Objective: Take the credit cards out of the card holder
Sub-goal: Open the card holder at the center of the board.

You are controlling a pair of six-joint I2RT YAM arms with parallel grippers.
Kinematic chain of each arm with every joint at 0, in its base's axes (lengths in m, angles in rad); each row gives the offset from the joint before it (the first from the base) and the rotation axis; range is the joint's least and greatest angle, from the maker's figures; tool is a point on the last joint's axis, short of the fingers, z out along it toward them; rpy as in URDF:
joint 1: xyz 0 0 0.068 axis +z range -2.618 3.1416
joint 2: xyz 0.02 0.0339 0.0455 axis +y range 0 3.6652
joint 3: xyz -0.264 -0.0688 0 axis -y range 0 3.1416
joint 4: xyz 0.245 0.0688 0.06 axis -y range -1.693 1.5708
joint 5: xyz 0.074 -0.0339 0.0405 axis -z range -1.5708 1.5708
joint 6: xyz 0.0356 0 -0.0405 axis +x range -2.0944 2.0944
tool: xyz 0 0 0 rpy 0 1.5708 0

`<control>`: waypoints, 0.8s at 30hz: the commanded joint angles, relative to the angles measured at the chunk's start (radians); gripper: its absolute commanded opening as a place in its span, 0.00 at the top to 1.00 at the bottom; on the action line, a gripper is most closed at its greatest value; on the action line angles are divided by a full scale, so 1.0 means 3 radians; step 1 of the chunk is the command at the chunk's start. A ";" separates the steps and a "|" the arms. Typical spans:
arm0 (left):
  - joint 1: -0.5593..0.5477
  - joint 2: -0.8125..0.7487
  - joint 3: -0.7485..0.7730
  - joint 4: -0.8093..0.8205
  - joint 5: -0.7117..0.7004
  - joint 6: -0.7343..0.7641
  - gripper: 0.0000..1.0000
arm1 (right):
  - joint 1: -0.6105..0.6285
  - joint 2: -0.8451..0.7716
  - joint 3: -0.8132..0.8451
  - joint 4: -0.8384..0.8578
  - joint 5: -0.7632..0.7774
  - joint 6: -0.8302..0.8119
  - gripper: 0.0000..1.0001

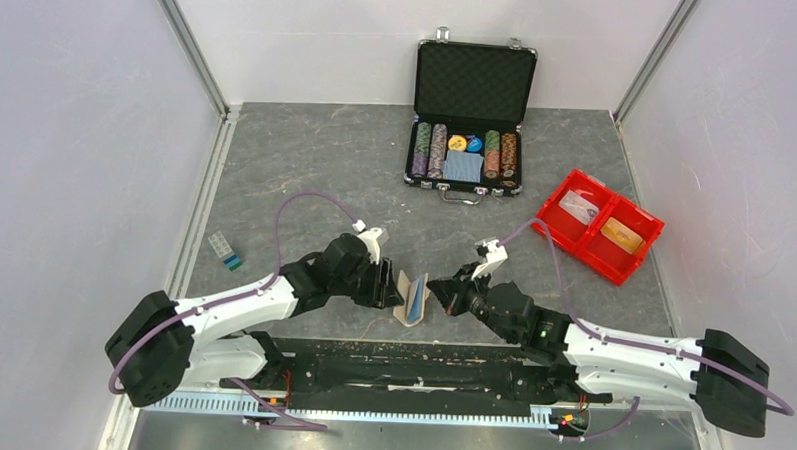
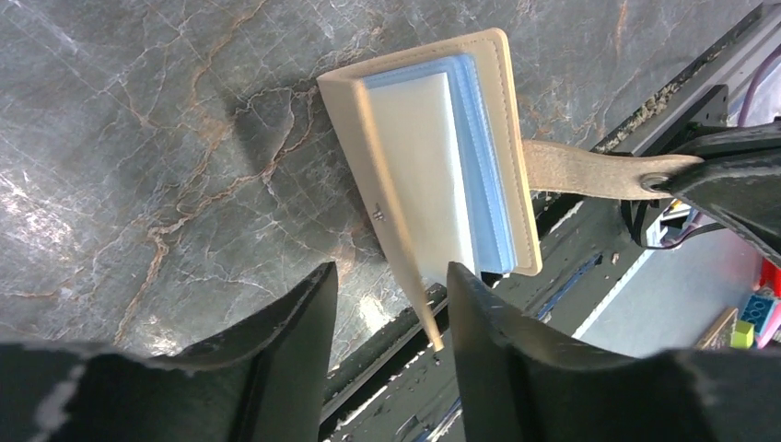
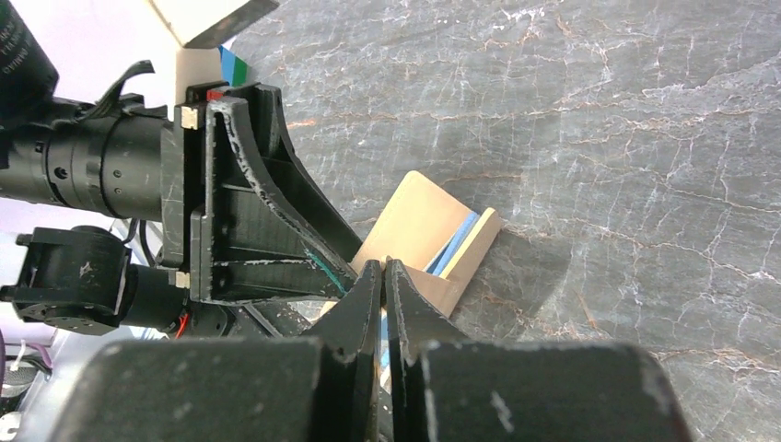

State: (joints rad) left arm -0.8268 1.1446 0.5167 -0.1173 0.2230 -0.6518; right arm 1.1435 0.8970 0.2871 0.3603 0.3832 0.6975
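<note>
Top external: 1 card holder (image 1: 412, 299), 2 grippers (image 1: 391, 285) (image 1: 439, 287)

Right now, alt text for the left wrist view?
The card holder is open against the grey table, blue sleeves showing, its front cover inside the open left gripper. Its tab stretches right to the right gripper.

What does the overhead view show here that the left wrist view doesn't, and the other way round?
Overhead only: the chip case, the red tray with a pale card and an orange card in it, and a block of grey, blue and green toy bricks on the table's left side. Left wrist only: the card holder's snap tab pinched by the right gripper, plus a clear look at its stacked blue sleeves. Both: the card holder, open, between the left gripper and the right one.
</note>
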 commanded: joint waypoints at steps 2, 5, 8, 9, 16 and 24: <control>-0.0010 0.0012 -0.0010 0.0075 -0.0032 -0.0144 0.62 | -0.0060 -0.0110 -0.0059 0.0136 0.0015 -0.0009 1.00; -0.0010 -0.0008 -0.0013 0.0005 -0.0055 -0.0122 0.79 | -0.0162 -0.0195 -0.0165 -0.0150 0.0125 0.0107 1.00; -0.0010 -0.0006 -0.0039 -0.0031 -0.0073 -0.0108 0.90 | -0.0318 -0.0386 -0.0323 -0.0352 0.0166 0.0217 0.95; -0.0009 -0.0004 -0.0053 -0.0027 -0.0080 -0.0108 0.93 | -0.0371 -0.0472 -0.0354 -0.0415 0.0171 0.0224 0.88; -0.0010 -0.0005 -0.0107 -0.0017 -0.0104 -0.0121 0.98 | -0.0498 -0.0803 -0.0072 -0.1129 0.0221 0.0096 0.64; -0.0010 -0.0019 -0.0158 -0.0044 -0.0139 -0.0150 0.97 | -0.0498 -0.0589 -0.0013 -0.0898 -0.0311 0.0218 0.56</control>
State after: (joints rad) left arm -0.8268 1.1492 0.4824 -0.1314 0.2050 -0.6792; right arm 0.9966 0.6781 0.2687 0.0422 0.3836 0.7334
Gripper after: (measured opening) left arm 0.043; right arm 0.418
